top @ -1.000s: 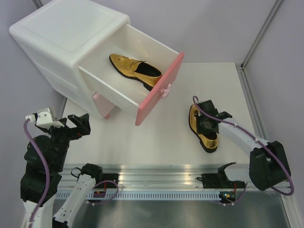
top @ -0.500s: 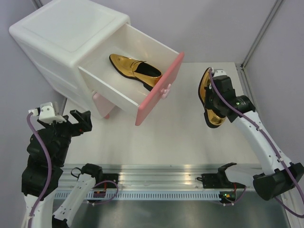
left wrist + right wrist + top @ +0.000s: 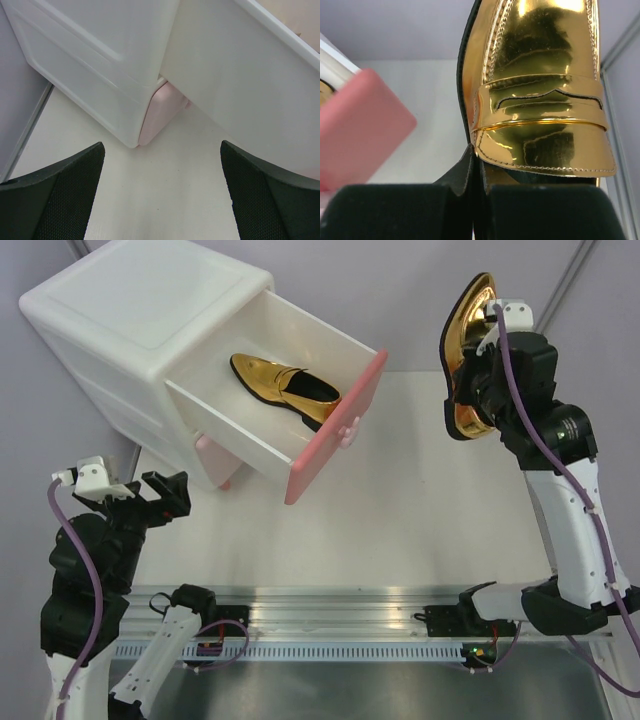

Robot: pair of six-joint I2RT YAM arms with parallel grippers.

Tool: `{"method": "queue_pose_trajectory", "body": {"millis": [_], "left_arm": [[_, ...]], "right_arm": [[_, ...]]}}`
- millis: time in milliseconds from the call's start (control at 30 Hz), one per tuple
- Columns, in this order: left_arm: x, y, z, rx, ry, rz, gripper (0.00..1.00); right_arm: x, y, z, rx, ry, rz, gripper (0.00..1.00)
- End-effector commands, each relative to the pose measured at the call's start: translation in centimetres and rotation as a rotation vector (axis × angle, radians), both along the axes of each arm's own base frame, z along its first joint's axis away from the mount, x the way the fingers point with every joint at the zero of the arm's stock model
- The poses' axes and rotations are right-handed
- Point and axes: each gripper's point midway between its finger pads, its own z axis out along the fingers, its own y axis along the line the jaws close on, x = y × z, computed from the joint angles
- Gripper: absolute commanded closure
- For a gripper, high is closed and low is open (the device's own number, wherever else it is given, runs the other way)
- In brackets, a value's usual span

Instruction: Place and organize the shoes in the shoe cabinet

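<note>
Right arm [image 3: 565, 490] raised high, right gripper [image 3: 482, 380] clamped on rim of gold shoe [image 3: 462, 335]. Left arm [image 3: 85, 560] folded low near base, left gripper [image 3: 170, 496] jaws wide apart

The light is bright, soft and even, coming from above. Under the open drawer [image 3: 235, 430] of the shoe cabinet [image 3: 150, 330] lies only a faint shadow on the bench [image 3: 400, 530]. The gold shoe [image 3: 466, 350], high to the right of the cabinet, shows strong mirror glare. The fingers [image 3: 55, 195] of the left gripper [image 3: 161, 145] look sharp.
</note>
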Motion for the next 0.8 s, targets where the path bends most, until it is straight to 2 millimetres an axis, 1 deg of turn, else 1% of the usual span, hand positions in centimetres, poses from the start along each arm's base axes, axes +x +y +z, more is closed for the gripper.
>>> {"method": "queue_pose_trajectory", "body": {"millis": [0,33,100,133,167,200,233,300,333,400,433,467,500,533,600,633,667,733,767], "left_arm": [[0.1,0.0,1.3,-0.023,-0.027,0.005,0.0],[0.1,0.0,1.2,-0.022,-0.025,0.007,0.0],[0.2,0.0,1.0,-0.016,-0.013,0.008,0.0],[0.2,0.0,0.8,-0.012,-0.01,0.008,0.0],[0.3,0.0,0.7,-0.002,-0.006,0.005,0.0],[0.3,0.0,0.7,0.0,-0.006,0.005,0.0],[0.2,0.0,0.7,0.0,-0.006,0.004,0.0],[0.3,0.0,0.6,0.003,-0.005,0.002,0.0],[0.2,0.0,0.6,0.004,-0.006,0.002,0.0],[0.3,0.1,0.5,0.009,0.001,0.006,0.0],[0.4,0.1,0.4,0.01,0.004,0.007,0.0],[0.4,0.1,0.4,0.011,0.006,0.007,0.0],[0.4,0.1,0.4,0.01,0.007,0.007,0.0],[0.5,0.0,0.4,0.01,0.007,0.006,0.0],[0.4,0.0,0.5,0.008,0.006,0.006,0.0],[0.3,0.1,0.5,0.008,0.003,0.006,0.0],[0.3,0.1,0.5,0.008,0.003,0.007,0.0],[0.2,0.2,0.5,0.008,0.001,0.009,0.0],[0.1,0.2,0.5,0.008,0.001,0.009,0.0]], "right_arm": [[0.2,1.9,9.0,0.074,-0.277,0.119,0.99],[0.3,2.5,10.8,0.096,-0.342,0.154,1.0],[-0.1,4.3,12.9,0.141,-0.408,0.248,1.0],[-0.3,4.7,14.6,0.161,-0.468,0.277,1.0],[-0.3,5.1,15.4,0.177,-0.494,0.294,0.99],[-0.7,6.1,16.2,0.209,-0.517,0.348,1.0],[-1.0,6.6,17.6,0.234,-0.571,0.379,1.0],[-1.2,7.4,18.9,0.262,-0.617,0.424,0.99],[-1.7,8.1,20.2,0.299,-0.658,0.471,1.0],[-1.8,9.3,20.8,0.334,-0.681,0.532,0.99],[-2.5,10.2,21.9,0.375,-0.712,0.592,0.99],[-2.2,11.0,21.8,0.402,-0.706,0.633,1.0],[-2.4,11.7,22.0,0.429,-0.709,0.671,0.99],[-3.0,12.8,22.7,0.489,-0.722,0.75,0.99],[-3.1,13.9,22.6,0.538,-0.714,0.816,1.0],[-3.8,14.3,23.7,0.564,-0.76,0.856,0.99],[-3.8,15.2,23.3,0.594,-0.736,0.898,0.99],[-4.5,16.8,23.3,0.628,-0.733,0.968,1.0],[-4.1,17.6,22.9,0.642,-0.718,0.985,1.0]]}}
